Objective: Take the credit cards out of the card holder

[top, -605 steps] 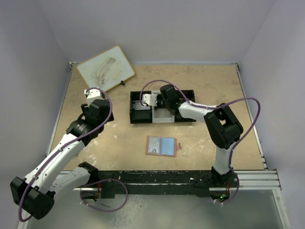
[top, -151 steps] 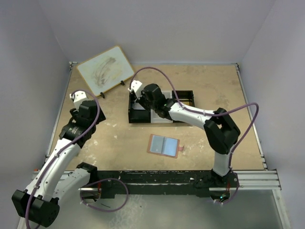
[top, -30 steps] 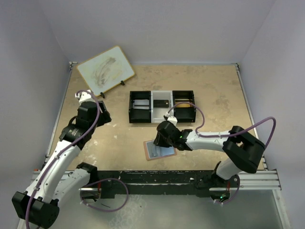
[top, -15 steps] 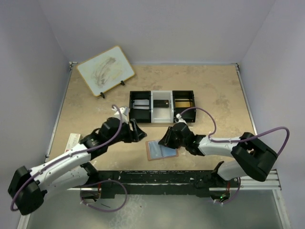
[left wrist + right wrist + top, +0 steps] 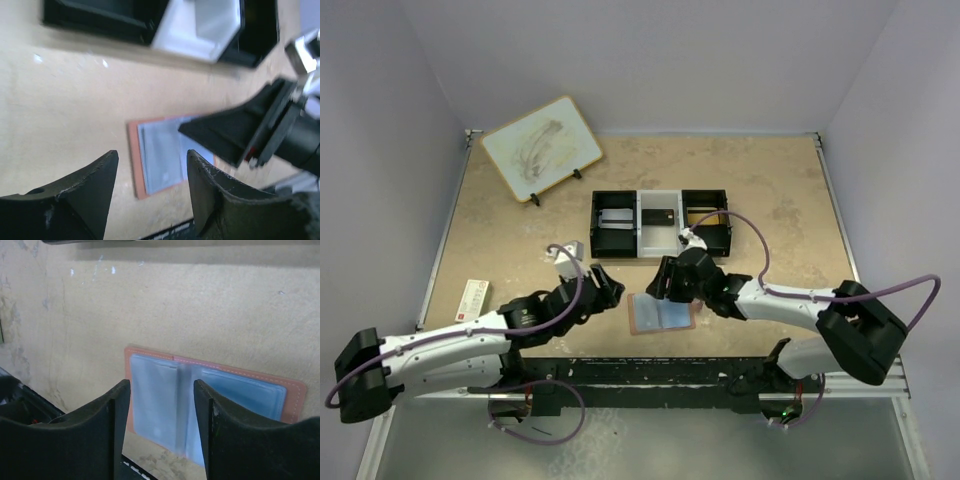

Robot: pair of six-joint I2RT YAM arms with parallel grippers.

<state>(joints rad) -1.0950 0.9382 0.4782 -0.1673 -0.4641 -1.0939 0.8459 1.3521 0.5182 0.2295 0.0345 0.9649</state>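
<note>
Top view, card holder: the card holder [image 5: 661,314] is lying open and flat on the bench [image 5: 780,200], near the front edge and between the two arms.
Top view, tray: the three-compartment tray [image 5: 593,228] is sitting farther back, with a dark flat card [image 5: 660,215] in its white middle compartment. It looks like one of the credit cards.
Top view, arms: the left arm is stretching low across from the left, with the left end effector [image 5: 605,290] just left of the holder. The right arm is reaching in from the right, with the right end effector [image 5: 665,283] over the holder's far edge.
Left wrist view, grip: the left end effector [image 5: 152,156] is hanging just left of the card holder [image 5: 165,150], jaws apart and gripping nothing. The right end effector [image 5: 235,132] is crossing in over the holder's right half.
Right wrist view, grip: the right end effector [image 5: 161,385] is hovering over the card holder [image 5: 240,390], jaws spread and empty, astride the centre fold.
Right wrist view, cards: I cannot tell a card from the grey-blue sleeves.
Handling: the holder is looking light, soft and likely to slide. Any card is probably thin, stiff and slick.
Where to hold: I'd be pinning one brown flap and pinching a card's exposed edge at the slot mouth.
</note>
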